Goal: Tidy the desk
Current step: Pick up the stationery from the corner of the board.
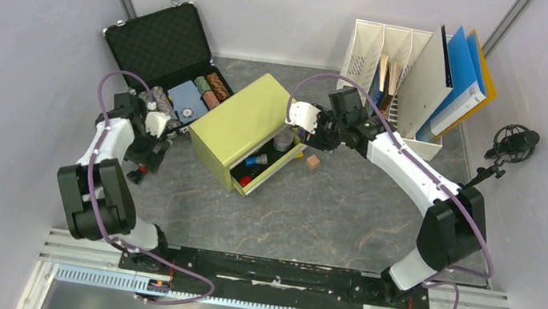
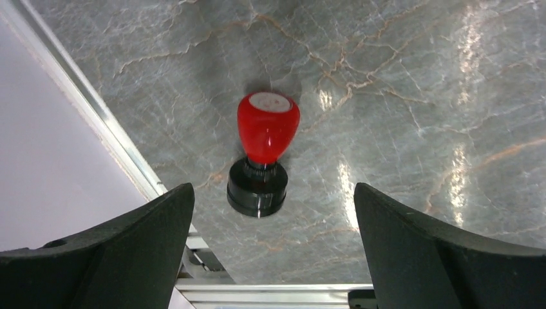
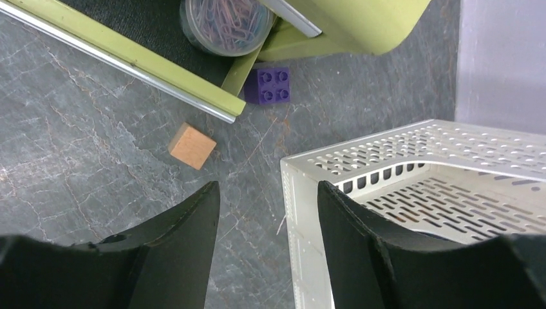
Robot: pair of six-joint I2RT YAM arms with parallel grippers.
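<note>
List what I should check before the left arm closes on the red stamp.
1. Left gripper open: ok, jaws wide.
2. Red stamp centred in its gap: ok.
3. Desk around the stamp free of other things: ok in the left wrist view.
4. Stamp upright or on its side: on its side.
5. Right gripper out of the way: ok, it hovers across the desk by the white tray, jaws apart.
</note>
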